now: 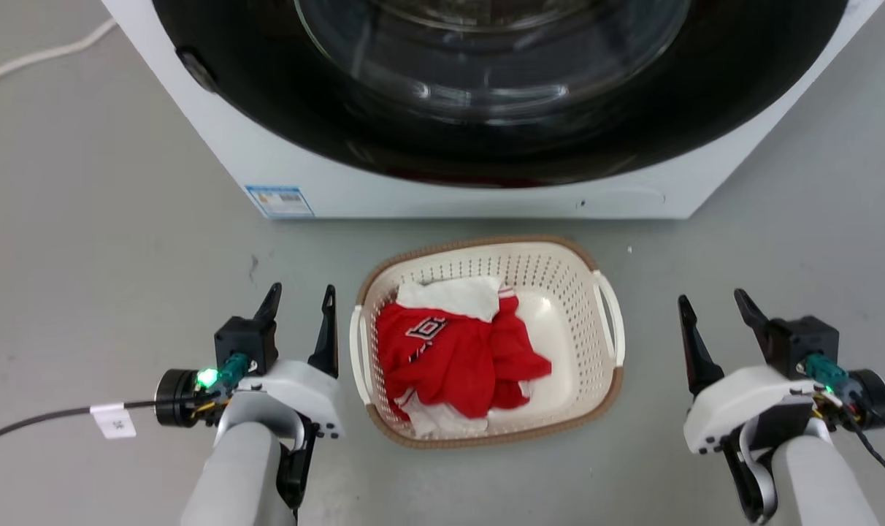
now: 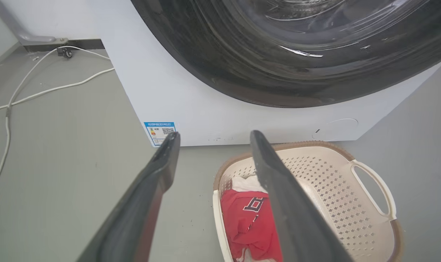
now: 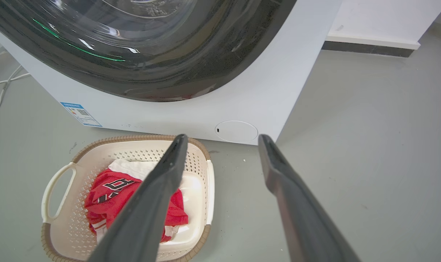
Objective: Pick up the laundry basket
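Note:
The laundry basket (image 1: 574, 292) (image 2: 333, 178) (image 3: 75, 218), cream-white with a brown rim and white side handles, stands on the grey floor before the washing machine. Red and white clothes (image 1: 457, 351) lie inside it. My left gripper (image 1: 301, 292) (image 2: 213, 136) hovers open just left of the basket's left handle (image 1: 357, 351), touching nothing. My right gripper (image 1: 713, 298) (image 3: 224, 137) is open to the right of the right handle (image 1: 612, 314), a short gap away. Nothing sits between either pair of fingers.
The white washing machine (image 1: 326, 175) with its dark round door (image 1: 486, 88) stands right behind the basket. White cables (image 2: 42, 87) trail across the floor at the far left. A black cable (image 1: 41, 420) hangs from my left wrist. Open grey floor lies on both sides.

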### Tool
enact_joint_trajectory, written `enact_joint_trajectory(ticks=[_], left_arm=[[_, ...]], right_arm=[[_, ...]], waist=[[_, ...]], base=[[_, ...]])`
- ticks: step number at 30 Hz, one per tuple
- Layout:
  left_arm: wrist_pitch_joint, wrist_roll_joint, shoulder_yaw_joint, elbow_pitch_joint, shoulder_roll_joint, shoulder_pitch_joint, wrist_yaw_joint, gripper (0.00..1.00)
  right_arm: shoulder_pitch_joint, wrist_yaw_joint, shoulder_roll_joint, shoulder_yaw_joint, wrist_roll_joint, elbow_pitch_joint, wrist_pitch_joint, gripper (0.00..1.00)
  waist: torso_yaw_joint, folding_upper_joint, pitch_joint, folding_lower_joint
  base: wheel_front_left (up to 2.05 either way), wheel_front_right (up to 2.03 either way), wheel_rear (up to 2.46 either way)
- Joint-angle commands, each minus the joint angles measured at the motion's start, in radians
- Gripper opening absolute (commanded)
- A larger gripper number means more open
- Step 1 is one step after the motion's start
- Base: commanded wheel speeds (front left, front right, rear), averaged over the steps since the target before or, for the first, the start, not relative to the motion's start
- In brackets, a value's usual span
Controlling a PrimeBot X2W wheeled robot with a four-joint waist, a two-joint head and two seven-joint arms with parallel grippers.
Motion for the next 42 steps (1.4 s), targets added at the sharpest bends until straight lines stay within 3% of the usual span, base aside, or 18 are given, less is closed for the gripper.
enact_joint_trajectory(ticks=[1,13,24,32,42], left_arm=[[-0.003,-0.005,0.004,0.019,0.000,-0.031,-0.003,1.00],[-0.003,-0.047,0.020,0.289,0.017,-0.243,-0.038,1.00],[0.032,-0.084,0.017,0.519,0.027,-0.418,-0.063,1.00],[0.117,-0.138,0.027,0.642,0.035,-0.535,-0.082,1.00],[0.237,-0.164,-0.003,0.699,0.054,-0.636,-0.090,1.00]], right_arm=[[-0.031,0.000,-0.001,0.005,0.009,0.013,-0.005,1.00],[-0.226,0.000,0.000,0.050,0.036,0.236,0.030,1.00],[-0.423,0.000,-0.001,0.108,0.074,0.476,0.029,1.00],[-0.570,0.000,-0.001,0.178,0.116,0.633,0.037,1.00],[-0.714,0.000,-0.001,0.271,0.176,0.786,0.083,1.00]], waist=[[-0.009,0.0000,0.086,-0.0001],[-0.026,0.0000,0.294,-0.0001],[-0.039,0.0000,0.410,-0.0001],[-0.051,0.0000,0.464,-0.0001],[-0.056,0.0000,0.502,-0.0001]], base=[[0.00,0.00,0.00],[0.00,0.00,0.00],[0.00,0.00,0.00],[0.00,0.00,0.00],[0.00,0.00,0.00]])
